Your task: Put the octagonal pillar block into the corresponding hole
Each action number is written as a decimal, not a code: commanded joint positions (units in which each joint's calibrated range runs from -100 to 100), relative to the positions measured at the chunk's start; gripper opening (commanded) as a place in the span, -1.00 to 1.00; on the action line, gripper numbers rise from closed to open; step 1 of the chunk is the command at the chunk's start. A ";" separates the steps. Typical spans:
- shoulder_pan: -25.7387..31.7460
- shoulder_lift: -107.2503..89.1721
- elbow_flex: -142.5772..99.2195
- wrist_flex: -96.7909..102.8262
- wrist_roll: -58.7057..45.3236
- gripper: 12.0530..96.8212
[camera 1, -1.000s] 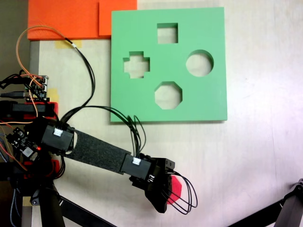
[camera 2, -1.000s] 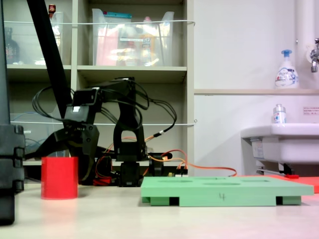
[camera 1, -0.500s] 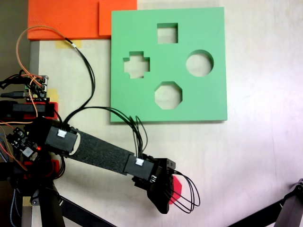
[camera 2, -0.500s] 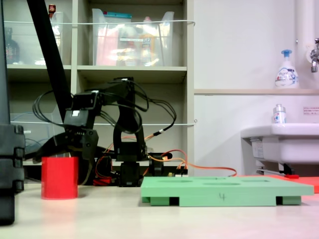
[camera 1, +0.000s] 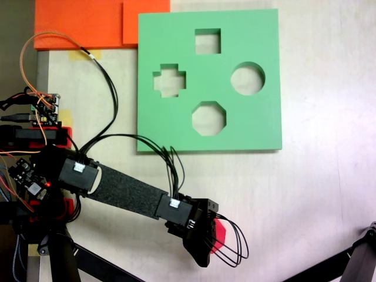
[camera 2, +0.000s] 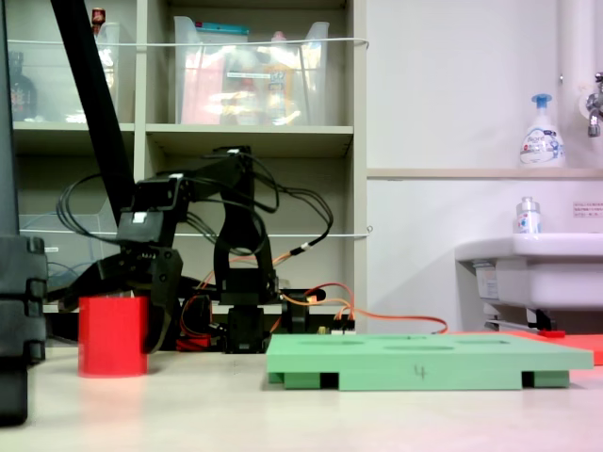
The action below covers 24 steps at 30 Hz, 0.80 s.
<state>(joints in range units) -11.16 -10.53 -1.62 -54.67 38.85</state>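
Reaching for the block is the step in hand; nothing is lifted yet. On the desk (camera 1: 317,194) lies the green board (camera 1: 264,117), far from the arm in the top-down fixed view, flat on its small feet in the side fixed view (camera 2: 471,363). It has four cut-outs, and the hole (camera 1: 208,118) with eight sides is the near one, empty. The arm (camera 1: 123,191) stretches to the near right, well apart from the board. Its hand (camera 1: 212,239) hangs over the red block (camera 1: 220,234), which stands on the desk near the bottom edge of that view and is mostly covered. In the side view the block (camera 2: 112,336) stands upright at the left, with the hand (camera 2: 141,299) low behind it. The jaws are spread, not yet pressed on the block.

Next, I judge, the hand must close on the block, lift it, carry it far to the hole, and turn it so the eight sides match.
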 commanded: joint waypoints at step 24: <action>-2.83 -5.81 0.82 -2.96 -0.93 -0.49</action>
<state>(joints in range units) -13.55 -15.18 -0.73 -54.28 38.41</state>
